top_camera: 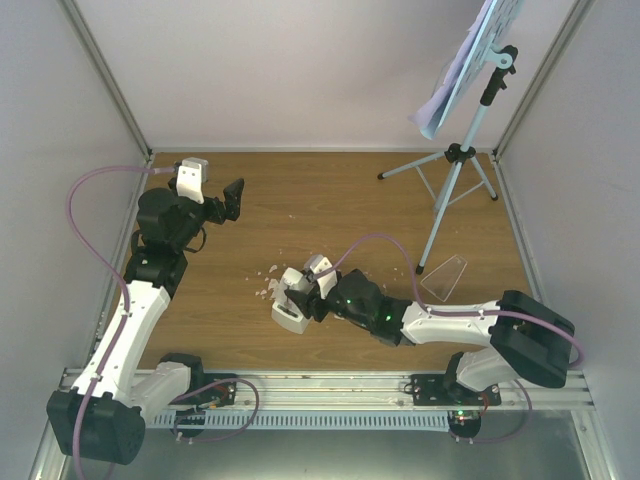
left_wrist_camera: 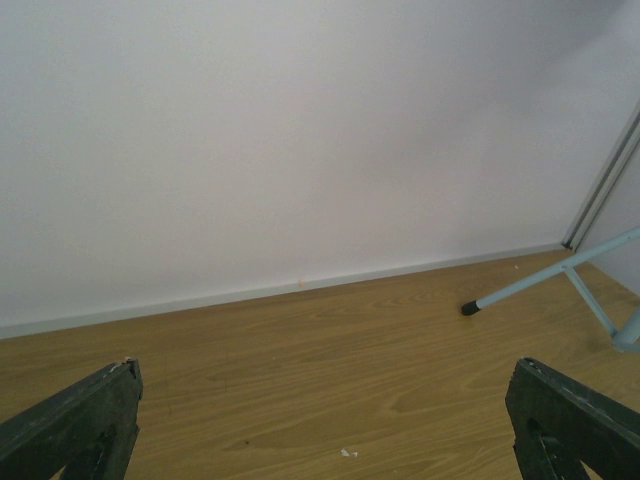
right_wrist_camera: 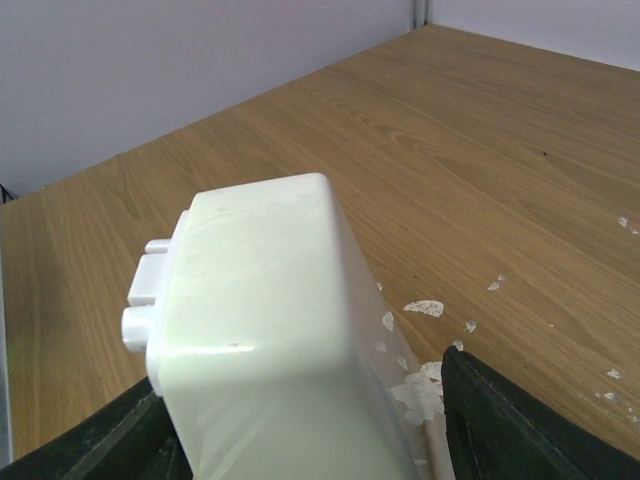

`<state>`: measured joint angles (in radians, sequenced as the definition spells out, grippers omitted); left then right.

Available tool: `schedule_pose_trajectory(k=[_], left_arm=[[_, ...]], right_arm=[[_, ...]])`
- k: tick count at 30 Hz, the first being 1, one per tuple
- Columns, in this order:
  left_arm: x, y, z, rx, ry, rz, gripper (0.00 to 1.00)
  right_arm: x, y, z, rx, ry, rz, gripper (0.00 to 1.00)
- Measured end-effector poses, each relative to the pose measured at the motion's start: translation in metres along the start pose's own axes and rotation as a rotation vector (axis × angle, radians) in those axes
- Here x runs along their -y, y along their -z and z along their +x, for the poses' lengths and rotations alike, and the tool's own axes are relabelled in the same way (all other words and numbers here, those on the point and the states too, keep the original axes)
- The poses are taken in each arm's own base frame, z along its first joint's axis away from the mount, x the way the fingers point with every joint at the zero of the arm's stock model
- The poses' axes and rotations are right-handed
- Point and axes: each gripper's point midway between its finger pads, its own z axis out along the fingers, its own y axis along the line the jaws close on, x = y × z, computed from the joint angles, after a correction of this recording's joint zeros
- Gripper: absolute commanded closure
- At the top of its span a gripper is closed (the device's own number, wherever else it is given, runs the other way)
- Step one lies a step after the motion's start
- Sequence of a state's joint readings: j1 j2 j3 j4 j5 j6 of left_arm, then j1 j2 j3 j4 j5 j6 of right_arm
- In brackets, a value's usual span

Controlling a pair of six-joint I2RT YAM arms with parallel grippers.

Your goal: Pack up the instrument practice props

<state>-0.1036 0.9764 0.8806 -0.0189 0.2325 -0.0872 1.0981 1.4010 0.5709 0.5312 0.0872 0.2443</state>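
Observation:
The small white metronome [top_camera: 289, 316] lies on the wooden table near the middle, between the fingers of my right gripper [top_camera: 295, 300]. In the right wrist view the metronome [right_wrist_camera: 265, 330] fills the gap of that gripper [right_wrist_camera: 300, 410]. Black fingers stand close on both sides; contact cannot be made out. The pale blue music stand [top_camera: 456, 158] stands on its tripod at the back right, with white sheet-music pages [top_camera: 470, 70] on its tilted desk. My left gripper [top_camera: 228, 205] hovers open and empty at the back left. One stand leg [left_wrist_camera: 540, 285] shows beyond the left gripper [left_wrist_camera: 325, 420].
Small white scraps [top_camera: 268, 285] lie around the metronome, also seen as scraps [right_wrist_camera: 425, 308] on the wood. A clear trapezoid piece [top_camera: 445, 278] lies by the stand's near leg. White walls and metal frame posts [top_camera: 105, 80] enclose the table.

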Motion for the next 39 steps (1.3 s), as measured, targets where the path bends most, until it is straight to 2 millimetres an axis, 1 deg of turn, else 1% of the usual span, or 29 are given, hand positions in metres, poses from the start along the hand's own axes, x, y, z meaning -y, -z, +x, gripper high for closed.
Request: schedule_pose_trajectory(k=[5, 12, 15, 19, 22, 24, 26, 27, 28, 30, 32, 33, 34, 35, 36, 37, 38, 39], left_arm=[[0.000, 0.000, 0.000, 0.000, 0.000, 0.001, 0.01], [0.001, 0.000, 0.000, 0.000, 0.000, 0.003, 0.01], [0.001, 0.000, 0.000, 0.000, 0.000, 0.005, 0.01], [0.001, 0.000, 0.000, 0.000, 0.000, 0.006, 0.01], [0.001, 0.000, 0.000, 0.000, -0.001, 0.006, 0.01], [0.001, 0.000, 0.000, 0.000, -0.001, 0.006, 0.01], [0.001, 0.000, 0.000, 0.000, 0.000, 0.006, 0.01], [0.001, 0.000, 0.000, 0.000, 0.000, 0.006, 0.01], [0.001, 0.000, 0.000, 0.000, 0.000, 0.006, 0.01], [0.001, 0.000, 0.000, 0.000, -0.001, 0.006, 0.01], [0.001, 0.000, 0.000, 0.001, -0.001, 0.006, 0.01], [0.001, 0.001, -0.001, 0.002, -0.001, 0.006, 0.01], [0.001, 0.001, -0.001, 0.003, -0.001, 0.006, 0.01], [0.001, 0.001, -0.002, 0.005, -0.002, 0.006, 0.01], [0.001, 0.002, -0.002, 0.006, -0.002, 0.006, 0.01], [0.001, 0.002, -0.002, 0.006, -0.002, 0.005, 0.01], [0.001, 0.002, -0.002, 0.007, -0.002, 0.004, 0.01], [0.001, 0.002, -0.002, 0.007, -0.002, 0.002, 0.01]], right_arm=[[0.001, 0.000, 0.000, -0.001, 0.000, 0.005, 0.30], [0.004, 0.000, 0.002, -0.011, -0.001, 0.016, 0.20], [0.005, 0.000, 0.003, -0.016, 0.000, 0.021, 0.14], [0.006, 0.000, 0.005, -0.027, 0.001, 0.028, 0.04], [0.006, 0.002, 0.003, -0.030, 0.006, 0.023, 0.01], [0.004, 0.007, -0.005, -0.030, 0.012, 0.017, 0.00], [0.002, 0.014, -0.019, -0.021, 0.020, 0.013, 0.01], [0.001, 0.019, -0.029, -0.013, 0.026, 0.015, 0.00], [0.002, 0.031, -0.048, 0.009, 0.031, 0.030, 0.01], [0.008, 0.047, -0.072, 0.051, 0.030, 0.069, 0.00], [0.025, 0.072, -0.096, 0.099, 0.009, 0.146, 0.00], [0.040, 0.085, -0.107, 0.123, -0.011, 0.202, 0.00], [0.060, 0.097, -0.111, 0.134, -0.039, 0.267, 0.00], [0.084, 0.107, -0.110, 0.130, -0.072, 0.345, 0.01], [0.112, 0.118, -0.105, 0.115, -0.113, 0.439, 0.00], [0.133, 0.125, -0.096, 0.089, -0.152, 0.512, 0.00], [0.158, 0.133, -0.082, 0.053, -0.202, 0.594, 0.00], [0.175, 0.139, -0.069, 0.019, -0.244, 0.650, 0.00]])
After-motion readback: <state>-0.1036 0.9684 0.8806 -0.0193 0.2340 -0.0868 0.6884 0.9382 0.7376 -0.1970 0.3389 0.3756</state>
